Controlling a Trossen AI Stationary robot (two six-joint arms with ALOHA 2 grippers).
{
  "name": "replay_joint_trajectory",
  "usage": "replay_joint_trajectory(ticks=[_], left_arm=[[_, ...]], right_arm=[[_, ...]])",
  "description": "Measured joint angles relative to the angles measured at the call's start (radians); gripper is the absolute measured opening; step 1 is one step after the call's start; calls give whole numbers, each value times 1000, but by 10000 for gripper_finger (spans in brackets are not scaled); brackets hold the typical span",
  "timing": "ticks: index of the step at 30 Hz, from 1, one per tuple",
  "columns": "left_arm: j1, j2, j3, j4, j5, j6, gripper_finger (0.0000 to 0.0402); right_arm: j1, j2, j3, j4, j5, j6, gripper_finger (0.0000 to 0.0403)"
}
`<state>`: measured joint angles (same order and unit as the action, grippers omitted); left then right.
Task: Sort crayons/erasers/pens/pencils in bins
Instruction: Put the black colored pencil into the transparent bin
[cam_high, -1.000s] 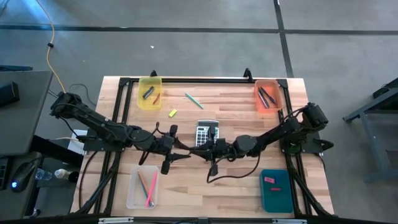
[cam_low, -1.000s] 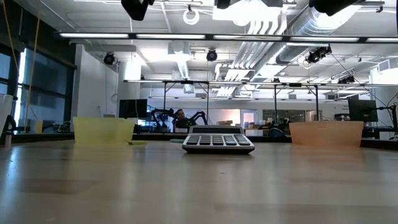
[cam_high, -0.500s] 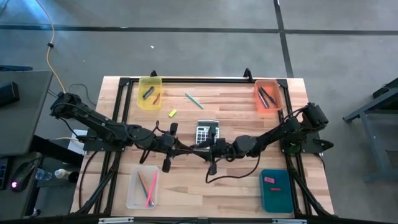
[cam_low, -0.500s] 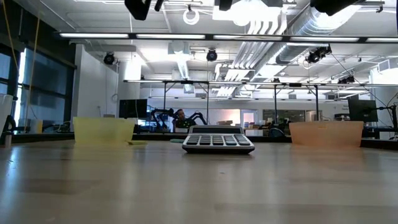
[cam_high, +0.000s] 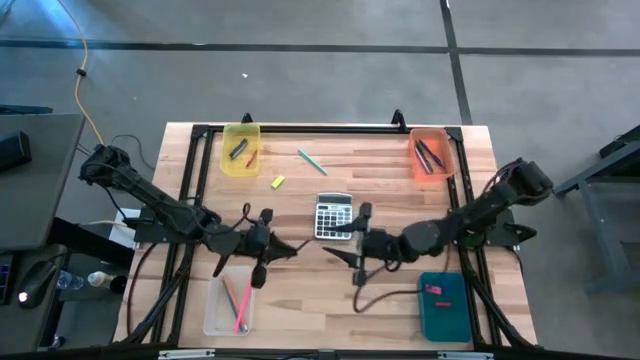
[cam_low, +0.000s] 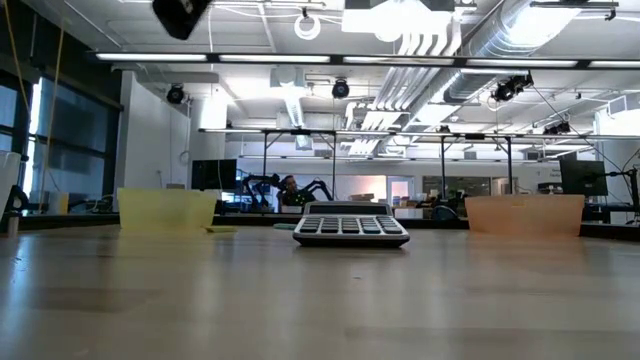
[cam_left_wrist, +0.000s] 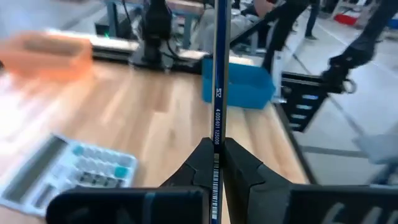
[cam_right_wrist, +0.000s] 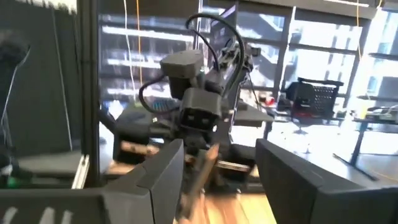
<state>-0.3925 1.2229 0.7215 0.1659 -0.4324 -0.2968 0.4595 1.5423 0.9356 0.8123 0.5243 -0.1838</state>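
A dark blue pencil (cam_left_wrist: 217, 93) with white print sticks out ahead of my left gripper (cam_left_wrist: 216, 165), which is shut on it above the table's middle, left of the calculator (cam_high: 334, 215). My left gripper (cam_high: 285, 249) faces my right gripper (cam_high: 343, 254), which stands open and empty a short way toward the table's right. Between its spread fingers, the right wrist view shows the left gripper (cam_right_wrist: 199, 109) ahead. A green pencil (cam_high: 311, 161) and a yellow eraser (cam_high: 278, 182) lie flat on the far half of the table. My left gripper pinches the blue pencil's shaft (cam_left_wrist: 216, 152) between its two fingers (cam_left_wrist: 202, 165). The pencil lies along the fingers, not across them, and its long free end points toward the table's right. It is lifted clear of the table.
The yellow bin (cam_high: 241, 150) stands at the far left, the orange bin (cam_high: 430, 155) at the far right. The clear bin (cam_high: 230, 300) with pencils is at the near left and the teal bin (cam_high: 443, 305) at the near right. The calculator (cam_low: 350, 225) lies mid-table.
My left gripper has shut on the blue pencil, and my right gripper has opened and let it go. My left gripper has only just begun to draw back toward the table's left edge with the pencil, and my right gripper toward the right edge.
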Motion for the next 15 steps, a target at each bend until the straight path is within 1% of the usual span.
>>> replay_joint_trajectory(ticks=[4, 7, 10, 12, 15], left_arm=[[-104, -15, 2, -119, -5, -191, 0], [-208, -16, 38, -287, -50, -383, 0], [-314, -8, 99, -464, -118, -591, 0], [-384, 0, 134, -594, -163, -742, 0], [-492, 15, 182, -747, -234, -986, 0]], right_arm=[[52, -85, 0, -175, 92, -8, 186], [72, -129, 0, -302, 161, 22, 161], [85, -143, -1, -388, 182, 45, 117], [89, -143, -1, -416, 188, 52, 83], [92, -142, -1, -447, 192, 57, 31]])
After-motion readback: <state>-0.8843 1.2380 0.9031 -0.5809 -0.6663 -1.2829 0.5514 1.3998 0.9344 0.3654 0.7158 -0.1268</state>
